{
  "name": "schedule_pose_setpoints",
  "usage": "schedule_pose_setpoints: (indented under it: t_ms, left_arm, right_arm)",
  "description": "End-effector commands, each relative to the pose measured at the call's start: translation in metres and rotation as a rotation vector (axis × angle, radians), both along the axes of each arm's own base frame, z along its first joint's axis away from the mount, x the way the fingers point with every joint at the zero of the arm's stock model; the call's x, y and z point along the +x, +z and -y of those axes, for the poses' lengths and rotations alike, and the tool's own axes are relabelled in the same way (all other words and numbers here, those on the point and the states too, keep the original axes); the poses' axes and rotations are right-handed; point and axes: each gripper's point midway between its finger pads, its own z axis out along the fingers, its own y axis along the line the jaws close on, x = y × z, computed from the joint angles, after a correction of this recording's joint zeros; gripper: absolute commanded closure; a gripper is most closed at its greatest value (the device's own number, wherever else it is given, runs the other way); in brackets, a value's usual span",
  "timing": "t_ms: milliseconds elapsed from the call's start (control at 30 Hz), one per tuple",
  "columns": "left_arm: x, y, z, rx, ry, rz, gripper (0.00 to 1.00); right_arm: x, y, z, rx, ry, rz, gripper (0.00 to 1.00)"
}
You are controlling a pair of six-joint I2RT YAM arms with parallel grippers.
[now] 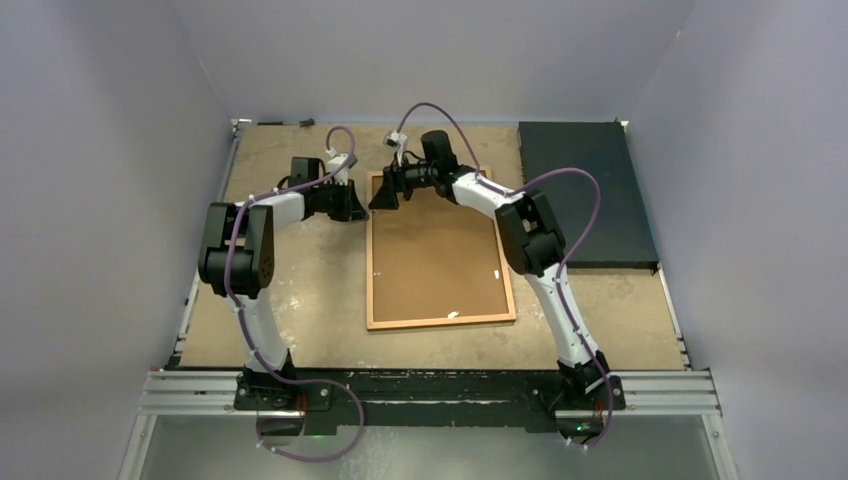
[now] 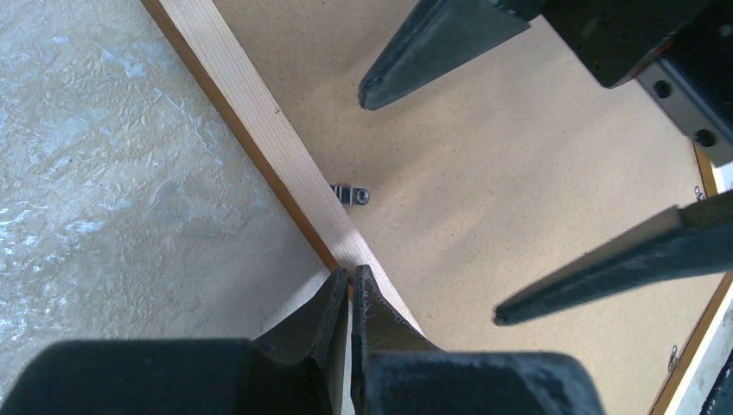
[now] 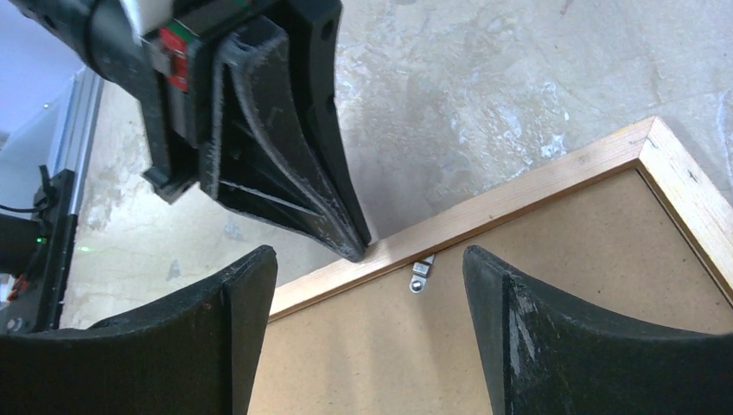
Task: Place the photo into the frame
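Nearest me, both arm bases sit on the black and aluminium rail (image 1: pixel 430 392) at the table's front edge. Beyond it, on the worn tan tabletop (image 1: pixel 300 290), lies the large rectangular frame with thin orange-brown wooden edges (image 1: pixel 441 322). It is flat, with its plain brown board back facing up, roughly midway between the two arms and with its long sides running away from me.

Further out, near the frame's far left corner, the left gripper (image 2: pixel 350 277) has its black fingers pinched together with nothing between them, and their tips touch the frame's left wooden rail. A small metal turn clip (image 2: pixel 350 194) sits on the board just inside that rail.

The right gripper (image 1: pixel 385 198) reaches in from the other side and hangs over the board by the same corner. Its fingers are spread wide and grasp nothing. I see the clip between them in its wrist view.

At the far right, a dark black rectangular slab (image 1: pixel 585 195) lies close beside the frame.
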Motion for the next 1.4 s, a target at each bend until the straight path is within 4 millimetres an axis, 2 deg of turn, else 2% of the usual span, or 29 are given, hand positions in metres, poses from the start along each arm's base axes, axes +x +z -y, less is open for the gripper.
schedule_pose_setpoints:
  t_ms: [0,600,1367]
  left_arm:
    - [-0.011,-0.023,-0.01,0.066,0.001,-0.042,1.0]
    - [-0.011,-0.024,-0.01,0.07,0.002,-0.048,1.0]
    - [-0.009,-0.021,-0.011,0.075,0.008,-0.041,1.0]
  right_arm:
    - [0.0,-0.012,-0.004,-0.018,0.036,0.019,0.2]
    - [-0.024,-0.037,-0.017,-0.077,0.111,0.036,0.22]
    - [-0.057,-0.022,-0.016,-0.026,0.181,-0.036,0.27]
